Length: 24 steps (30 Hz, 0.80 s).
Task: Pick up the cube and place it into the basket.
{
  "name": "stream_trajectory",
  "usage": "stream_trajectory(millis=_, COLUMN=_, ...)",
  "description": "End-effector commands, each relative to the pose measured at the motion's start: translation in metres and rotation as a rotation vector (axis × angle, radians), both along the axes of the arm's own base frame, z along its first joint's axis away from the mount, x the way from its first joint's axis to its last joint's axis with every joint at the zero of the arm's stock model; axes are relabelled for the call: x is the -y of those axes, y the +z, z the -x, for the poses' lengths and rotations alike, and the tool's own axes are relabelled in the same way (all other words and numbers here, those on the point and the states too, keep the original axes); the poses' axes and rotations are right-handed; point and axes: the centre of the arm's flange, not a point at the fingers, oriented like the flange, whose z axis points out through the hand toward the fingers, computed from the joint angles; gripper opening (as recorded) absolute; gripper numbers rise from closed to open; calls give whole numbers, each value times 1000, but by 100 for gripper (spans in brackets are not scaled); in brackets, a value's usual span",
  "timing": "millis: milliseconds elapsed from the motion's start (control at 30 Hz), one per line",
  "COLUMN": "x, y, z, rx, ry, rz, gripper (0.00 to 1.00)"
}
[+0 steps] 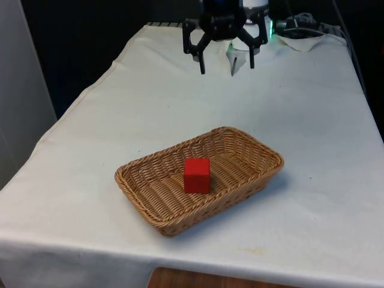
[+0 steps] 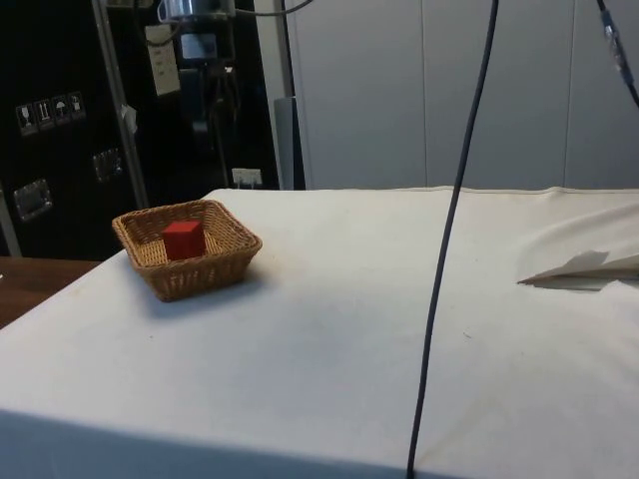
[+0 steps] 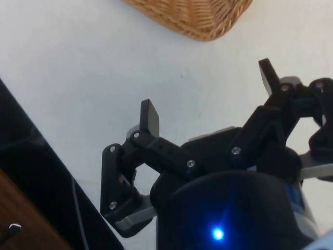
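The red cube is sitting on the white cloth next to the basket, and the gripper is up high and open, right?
Not quite. The red cube is inside the wicker basket, not on the white cloth beside it; the front view shows this, and the side view agrees. The rest holds: the gripper hangs high above the table's near end, open and holding nothing.

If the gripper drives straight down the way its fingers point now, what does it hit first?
Most likely the bare white cloth of the table. The open gripper points down at the near end, close beside the basket holding the red cube. The wrist view shows cloth between the fingers; depth is uncertain.
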Motion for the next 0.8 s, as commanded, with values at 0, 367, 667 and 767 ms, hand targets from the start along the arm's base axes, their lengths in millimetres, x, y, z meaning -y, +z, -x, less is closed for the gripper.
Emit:
stream_trajectory(millis=0, x=-2, y=2, z=5, rx=10, ry=-1, rz=6, gripper=100)
stream_trajectory(millis=367, x=-9, y=4, z=26, rx=-14, ry=17, rz=-19, gripper=100)
stream_trajectory(millis=667, x=-15, y=9, z=49, rx=-12, ry=19, rz=-16, gripper=100)
stream_trajectory(millis=767, x=-16, y=10, z=57, rx=-16, ry=16, rz=-19, gripper=100)
